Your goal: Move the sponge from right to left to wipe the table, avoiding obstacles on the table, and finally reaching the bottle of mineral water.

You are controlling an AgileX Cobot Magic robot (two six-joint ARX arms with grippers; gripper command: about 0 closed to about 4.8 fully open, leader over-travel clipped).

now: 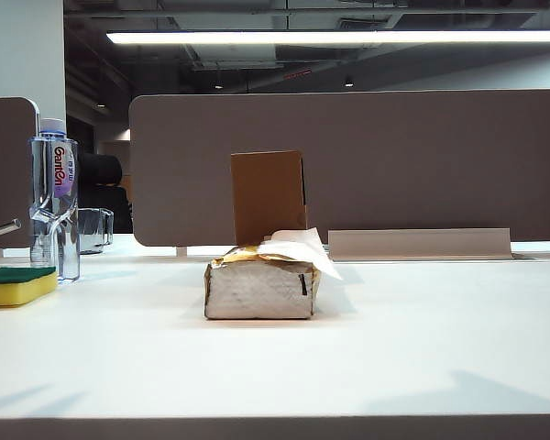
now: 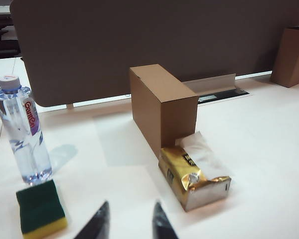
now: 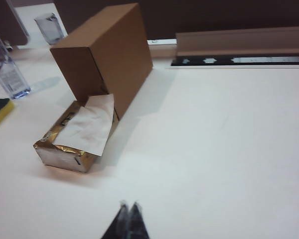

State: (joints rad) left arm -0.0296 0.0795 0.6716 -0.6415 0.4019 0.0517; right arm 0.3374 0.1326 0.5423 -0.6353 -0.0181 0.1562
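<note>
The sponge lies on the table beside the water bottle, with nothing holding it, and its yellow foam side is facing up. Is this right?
One detail is wrong: the sponge lies with its dark green scouring side up and the yellow foam underneath, as the left wrist view shows. The rest holds: it rests on the table beside the water bottle, and the left gripper above it holds nothing.

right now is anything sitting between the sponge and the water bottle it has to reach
Nothing visible does. The sponge lies on the table right beside the bottle of mineral water, with only bare tabletop between them. The tissue pack and cardboard box stand off to the sponge's other side. Neither the left gripper nor the right gripper holds anything.
</note>
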